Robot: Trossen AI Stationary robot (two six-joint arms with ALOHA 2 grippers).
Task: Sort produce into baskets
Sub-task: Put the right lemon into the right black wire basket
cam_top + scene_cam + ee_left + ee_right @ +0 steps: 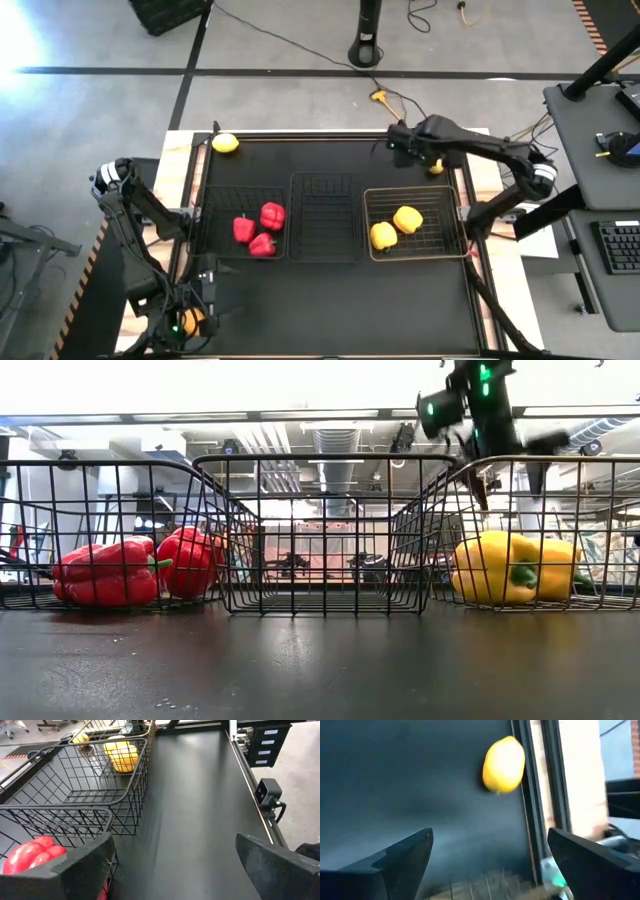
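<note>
With three red peppers (pixel 258 231) and two yellow peppers (pixel 396 227) binned, lemons remain: middle basket (pixel 322 216) bare; right gripper (pixel 485 855) gapes near lemon (pixel 503 764); left gripper (pixel 172 865) spread, idle.

One camera looks straight down on my bench (pixel 330 290); another sits low at its surface, facing the baskets close up. My wrist cameras peer past my fingers. Overhead and low views share the yellow peppers (pixel 395 228).

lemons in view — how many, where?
2. One lemon sits at the table's far left corner; a second lies behind the pale basket, under the open right pincer. None in baskets.
</note>
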